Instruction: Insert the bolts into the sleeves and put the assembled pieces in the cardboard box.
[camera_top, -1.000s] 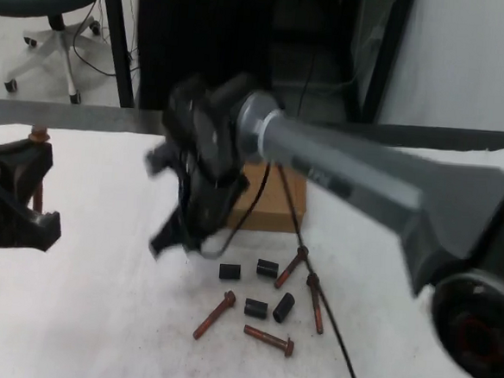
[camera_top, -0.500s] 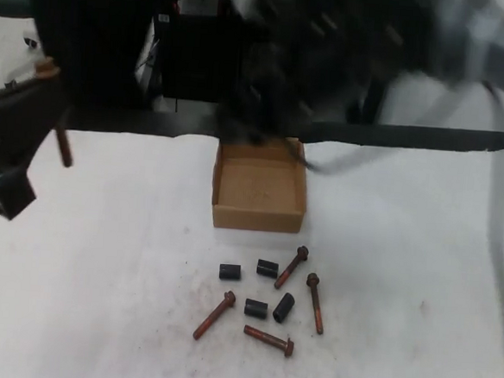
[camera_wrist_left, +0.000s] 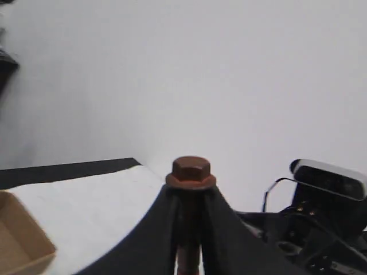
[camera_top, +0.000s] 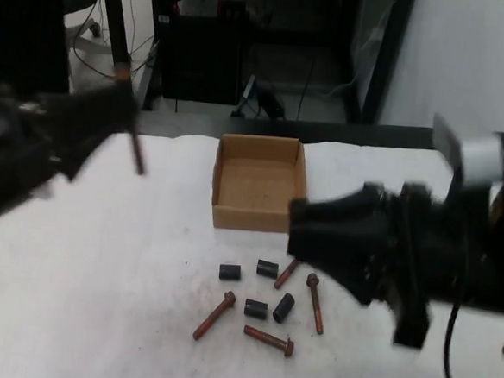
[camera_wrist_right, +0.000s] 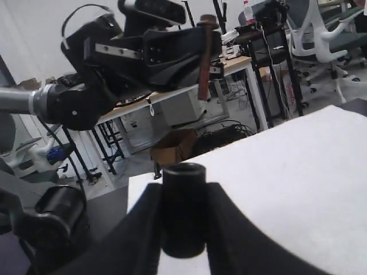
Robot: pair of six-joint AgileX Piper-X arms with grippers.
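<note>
My left gripper is shut on a rusty bolt just under its hex head; in the high view the left gripper hangs above the bench's left side with the bolt pointing down. Between the fingers of my right gripper stands a black sleeve, bore end outward. That right gripper hovers at the right, above the loose parts. Across from it the left gripper shows with its bolt. The open cardboard box sits at mid-bench with nothing inside.
Several loose rusty bolts and several black sleeves lie scattered on the white cloth in front of the box. A box corner shows in the left wrist view. Office chairs, desks and cables stand behind the bench.
The right arm swung from over the bench's middle, up past the box, and now sits low on the right. The left gripper with its bolt moved up and toward the centre.
</note>
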